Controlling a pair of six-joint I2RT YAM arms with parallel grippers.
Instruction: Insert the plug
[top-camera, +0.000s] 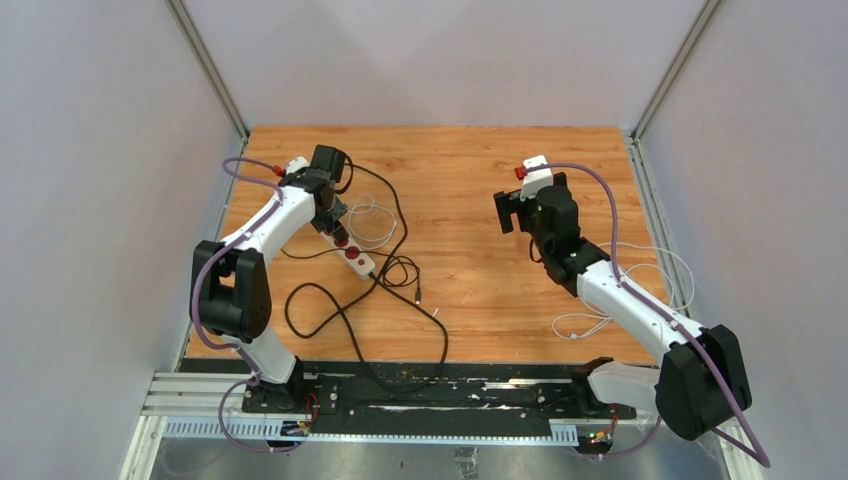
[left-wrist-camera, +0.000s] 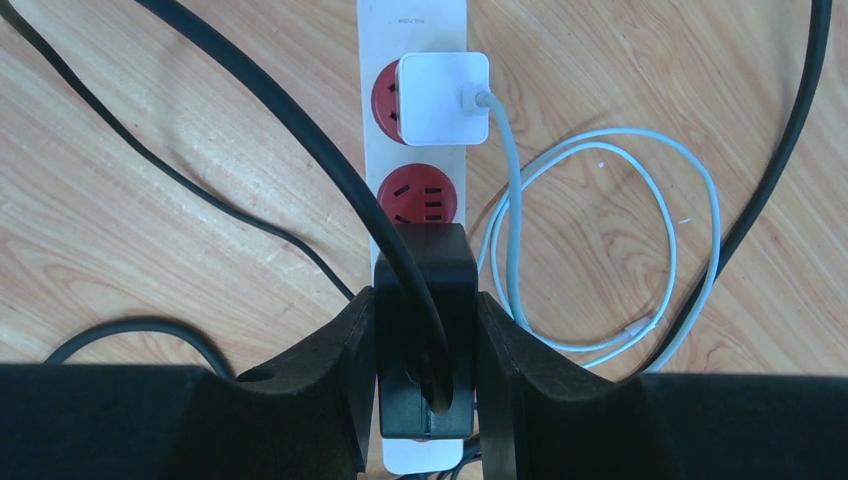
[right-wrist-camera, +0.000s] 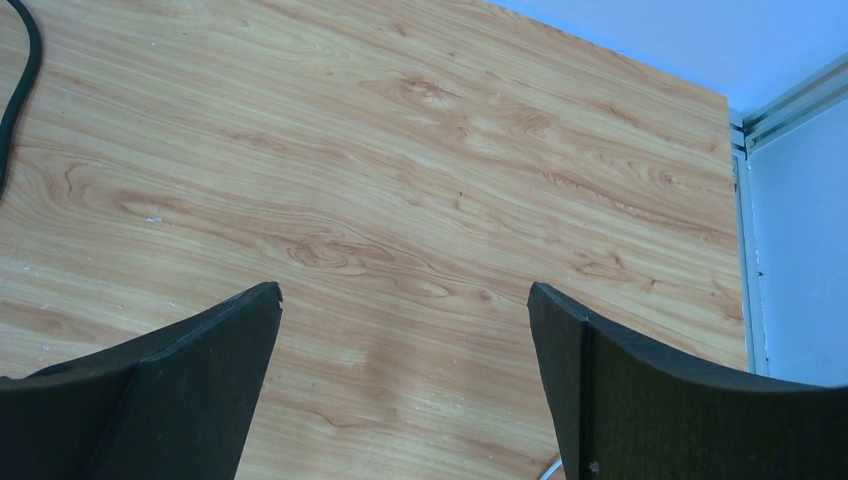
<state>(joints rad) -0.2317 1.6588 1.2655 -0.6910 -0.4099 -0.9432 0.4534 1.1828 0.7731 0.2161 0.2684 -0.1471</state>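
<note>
A white power strip with red sockets lies on the wooden table; in the top view it is at the left. A white charger sits in its far socket and the middle red socket is empty. My left gripper is shut on the black plug, which is held against the strip over the near socket. How deep the plug sits is hidden. My right gripper is open and empty above bare wood, and in the top view it is at the middle right.
The plug's thick black cable runs across the strip and loops over the table. A white charger cable coils right of the strip. Another white cable lies near the right arm. Frame posts and walls edge the table.
</note>
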